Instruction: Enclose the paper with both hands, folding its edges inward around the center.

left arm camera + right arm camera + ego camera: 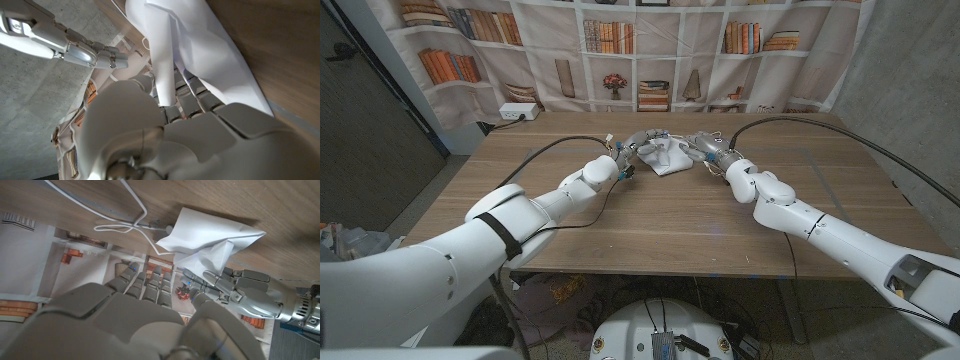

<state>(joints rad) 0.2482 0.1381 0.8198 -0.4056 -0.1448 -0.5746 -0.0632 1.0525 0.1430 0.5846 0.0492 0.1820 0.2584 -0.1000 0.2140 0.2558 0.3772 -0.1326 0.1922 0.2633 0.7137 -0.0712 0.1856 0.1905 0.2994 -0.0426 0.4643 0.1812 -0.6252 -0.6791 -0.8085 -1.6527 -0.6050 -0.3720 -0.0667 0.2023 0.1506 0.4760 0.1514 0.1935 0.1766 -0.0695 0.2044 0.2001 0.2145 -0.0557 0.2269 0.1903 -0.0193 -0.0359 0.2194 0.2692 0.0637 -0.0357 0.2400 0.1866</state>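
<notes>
No lettering, label, brand, number or sign can be read in any of the views. The paper between the hands is blank white. The book spines on the printed bookshelf backdrop beyond the hands are too small and blurred to make out any words.

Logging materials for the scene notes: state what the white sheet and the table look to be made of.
Sheet: thin matte white paper, judging by its sharp creases and crumpled folds. Table: wood or wood-look laminate, with brown grain lines and a dull sheen.
</notes>
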